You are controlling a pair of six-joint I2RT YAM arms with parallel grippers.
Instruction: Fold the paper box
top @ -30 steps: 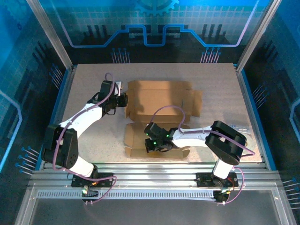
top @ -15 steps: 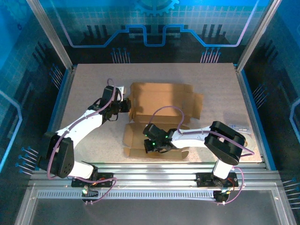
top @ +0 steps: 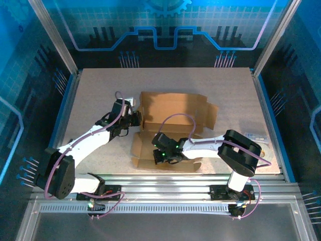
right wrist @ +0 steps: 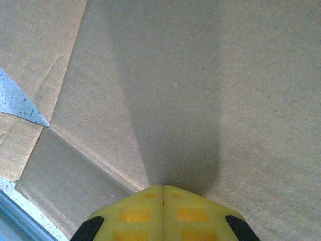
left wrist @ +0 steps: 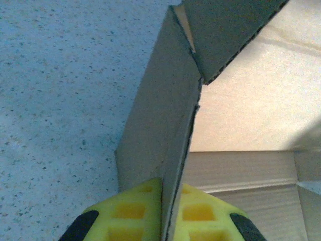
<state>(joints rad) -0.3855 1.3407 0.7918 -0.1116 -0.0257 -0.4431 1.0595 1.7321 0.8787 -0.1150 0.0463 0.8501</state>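
The brown paper box (top: 175, 108) lies partly folded in the middle of the table, its back and side walls raised and its near panel flat. My left gripper (top: 136, 119) is at the box's left side, shut on the upright left wall (left wrist: 155, 125); the cardboard edge runs between its yellow fingers (left wrist: 138, 201). My right gripper (top: 158, 157) is shut with nothing in it, its tip (right wrist: 163, 188) resting on the flat near panel (right wrist: 175, 85). A creased flap (right wrist: 65, 165) lies to the tip's left.
The speckled table (top: 95, 95) is bounded by blue side rails and a metal rail along the near edge. A small pale object (top: 255, 136) lies by the right arm's elbow. Open tabletop surrounds the box at the back and left.
My left gripper has moved right and toward the near edge with the left wall in it, pulling that wall inward. The right gripper has stayed pressed on the near panel.
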